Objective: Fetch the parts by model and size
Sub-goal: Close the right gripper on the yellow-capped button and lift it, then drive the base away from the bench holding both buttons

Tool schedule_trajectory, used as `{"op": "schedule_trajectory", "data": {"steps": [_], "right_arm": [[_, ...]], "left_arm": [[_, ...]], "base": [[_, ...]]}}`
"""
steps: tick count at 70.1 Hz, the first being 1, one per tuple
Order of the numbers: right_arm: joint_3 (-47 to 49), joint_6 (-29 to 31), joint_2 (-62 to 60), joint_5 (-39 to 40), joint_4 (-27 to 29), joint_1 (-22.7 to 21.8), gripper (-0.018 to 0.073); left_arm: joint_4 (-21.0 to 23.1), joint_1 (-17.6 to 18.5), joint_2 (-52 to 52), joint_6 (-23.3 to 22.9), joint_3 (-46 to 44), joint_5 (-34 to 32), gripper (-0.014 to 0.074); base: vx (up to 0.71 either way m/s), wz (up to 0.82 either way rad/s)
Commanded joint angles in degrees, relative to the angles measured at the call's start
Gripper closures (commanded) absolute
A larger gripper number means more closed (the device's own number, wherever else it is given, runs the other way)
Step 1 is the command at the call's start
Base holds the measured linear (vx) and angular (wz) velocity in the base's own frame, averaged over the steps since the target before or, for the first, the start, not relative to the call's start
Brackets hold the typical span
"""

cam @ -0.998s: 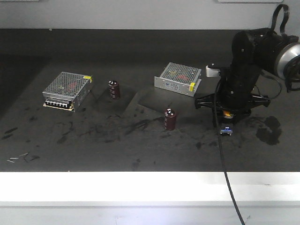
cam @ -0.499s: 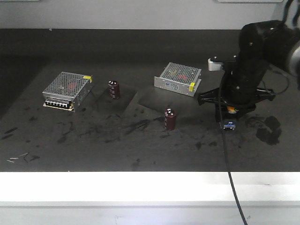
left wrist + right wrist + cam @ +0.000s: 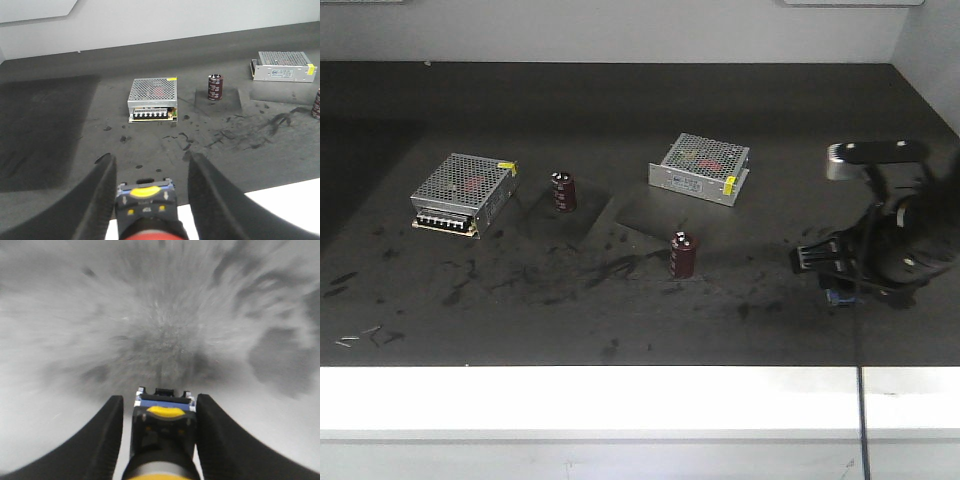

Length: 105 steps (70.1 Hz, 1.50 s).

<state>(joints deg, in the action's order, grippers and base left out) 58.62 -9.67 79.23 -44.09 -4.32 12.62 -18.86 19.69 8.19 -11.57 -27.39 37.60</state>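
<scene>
Between curved black left fingers [image 3: 102,200], snug, a blocky red-capped switch [image 3: 146,197]; between right fingers [image 3: 102,440], a yellow-capped switch [image 3: 163,432].

The front camera looks down from beyond the front edge of the table [image 3: 520,320] toward the back wall. The left wrist camera sits low behind the left end effector [image 3: 151,162], which grips a red-capped switch [image 3: 146,197], and faces the same silver boxes [image 3: 463,190] and capacitors [image 3: 564,190]. The right wrist camera sits behind the right end effector [image 3: 160,400], which grips a yellow-capped switch [image 3: 162,425], and looks closely at blurred tabletop.
</scene>
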Motion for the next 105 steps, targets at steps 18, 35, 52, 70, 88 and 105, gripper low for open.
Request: {"op": "schedule_trajectory", "data": {"steps": [18, 35, 52, 70, 88, 105], "right_arm": [[-11.0, 1.1, -23.9, 15.4, -1.0, -0.1, 0.0566], [-19.1, 5.1, -38.7, 21.2, -1.1, -0.1, 0.0564], [-29.5, 6.5, -52.2, 23.7, -1.0, -0.1, 0.0564], [-34.8, 6.5, -64.1, 26.0, -0.9, -0.1, 0.0564], [-34.9, 6.5, -65.8, 25.5, -0.9, -0.1, 0.0564], [-34.9, 6.5, -65.8, 25.4, -0.9, -0.1, 0.0564]], "left_arm": [[-0.7, 0.1, 0.7, -0.2, -1.4, -4.1, 0.0603], [-0.6, 0.1, 0.7, -0.2, -1.4, -4.1, 0.0603], [-0.6, 0.1, 0.7, -0.2, -1.4, -4.3, 0.0603], [-0.6, 0.1, 0.7, -0.2, -1.4, -4.3, 0.0603], [-0.6, 0.1, 0.7, -0.2, -1.4, -4.0, 0.0603], [-0.6, 0.1, 0.7, -0.2, -1.4, -3.6, 0.0603]], "base": [[0.00, 0.00], [0.00, 0.00], [0.00, 0.00], [0.00, 0.00], [0.00, 0.00], [0.00, 0.00]]}}
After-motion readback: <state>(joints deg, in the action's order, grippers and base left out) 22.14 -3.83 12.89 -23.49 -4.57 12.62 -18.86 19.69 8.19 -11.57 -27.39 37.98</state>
